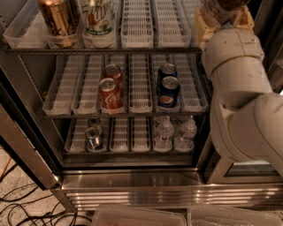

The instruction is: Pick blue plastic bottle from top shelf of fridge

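Note:
The fridge (132, 185) stands open in front of me. The top shelf (106, 51) runs across the top of the view with white lane trays. At its right end my gripper (223, 15) reaches in from the big cream arm (239, 88). Its tan fingers (200, 24) sit on either side of the lower part of the blue plastic bottle (221, 5), which has clear plastic with dark liquid. The bottle's upper part and the fingertips are cut off by the top edge. The fingers look shut on the bottle.
A gold can (57, 17) and a green-and-white drink (98, 17) stand at the top shelf's left. Red cola cans (109, 90) and blue Pepsi cans (168, 88) fill the middle rack. Silver cans (93, 137) and small water bottles (166, 132) sit below. Cables (22, 207) lie bottom left.

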Robot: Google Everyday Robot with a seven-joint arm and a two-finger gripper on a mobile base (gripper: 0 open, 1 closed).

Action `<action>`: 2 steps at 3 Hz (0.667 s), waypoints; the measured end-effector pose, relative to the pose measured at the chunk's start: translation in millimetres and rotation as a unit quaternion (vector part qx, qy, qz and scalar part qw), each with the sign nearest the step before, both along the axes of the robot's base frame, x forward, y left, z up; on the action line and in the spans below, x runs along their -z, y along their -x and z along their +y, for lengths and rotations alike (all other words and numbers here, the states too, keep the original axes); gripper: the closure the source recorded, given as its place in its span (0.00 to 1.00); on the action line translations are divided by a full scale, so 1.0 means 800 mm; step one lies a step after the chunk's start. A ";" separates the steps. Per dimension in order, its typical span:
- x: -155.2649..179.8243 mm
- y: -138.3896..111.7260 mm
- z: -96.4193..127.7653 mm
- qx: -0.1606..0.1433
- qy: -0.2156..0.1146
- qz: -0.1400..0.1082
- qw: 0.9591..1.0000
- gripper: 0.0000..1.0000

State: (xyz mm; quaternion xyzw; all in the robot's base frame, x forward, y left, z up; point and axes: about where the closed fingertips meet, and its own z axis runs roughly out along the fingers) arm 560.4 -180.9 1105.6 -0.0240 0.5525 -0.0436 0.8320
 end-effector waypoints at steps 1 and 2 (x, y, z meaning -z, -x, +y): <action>0.002 0.028 -0.003 -0.025 0.008 -0.003 1.000 1.00; 0.003 0.050 -0.006 -0.053 0.017 -0.004 0.998 1.00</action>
